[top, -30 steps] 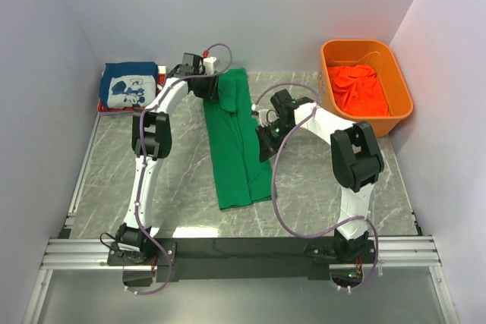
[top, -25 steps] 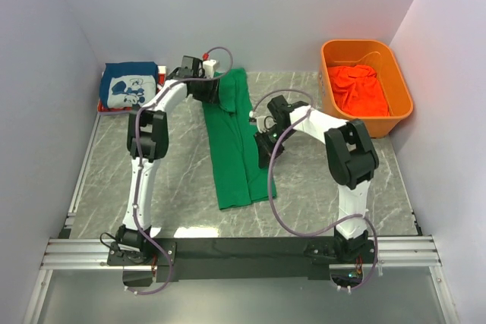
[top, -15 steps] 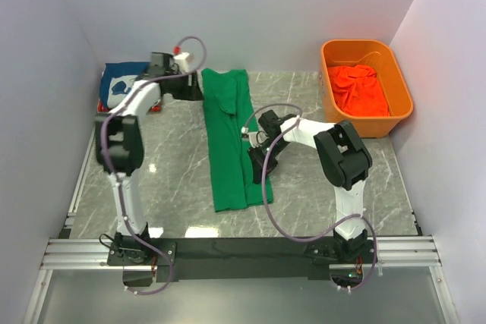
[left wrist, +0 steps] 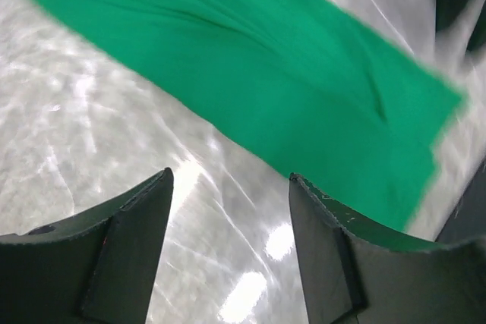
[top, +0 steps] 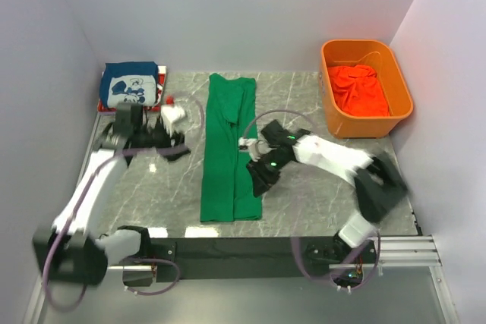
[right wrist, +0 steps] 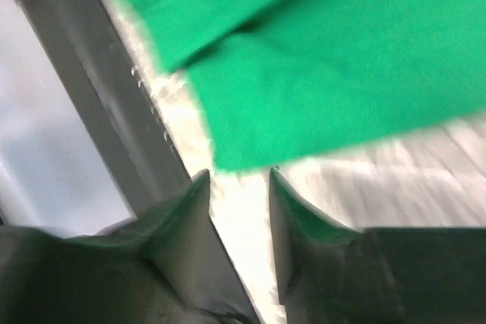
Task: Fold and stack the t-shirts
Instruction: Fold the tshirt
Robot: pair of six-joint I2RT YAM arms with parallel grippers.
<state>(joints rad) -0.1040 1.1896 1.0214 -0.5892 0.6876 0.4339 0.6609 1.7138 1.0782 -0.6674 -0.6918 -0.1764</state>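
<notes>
The green t-shirt (top: pixel 230 146) lies folded into a long narrow strip down the middle of the table. It also shows in the left wrist view (left wrist: pixel 258 58) and the right wrist view (right wrist: pixel 326 66). My left gripper (top: pixel 176 148) is open and empty over bare table left of the strip, seen close up (left wrist: pixel 231 252). My right gripper (top: pixel 262 178) is open and empty at the strip's near right edge, its fingertips (right wrist: pixel 196 187) just off the cloth corner. The dark blue printed t-shirt (top: pixel 129 86) lies folded at the far left on a red one (top: pixel 104 106). The orange-red t-shirt (top: pixel 355 87) is in the bin.
The orange plastic bin (top: pixel 400 85) stands at the far right. White walls close in the left, back and right. A metal rail (top: pixel 228 246) runs along the near edge, and shows as a dark strip in the right wrist view (right wrist: pixel 99 111).
My left gripper let go of the green t-shirt's far end and swung back left and nearer. The strip slid nearer and straightened. My right gripper moved nearer along its right edge.
</notes>
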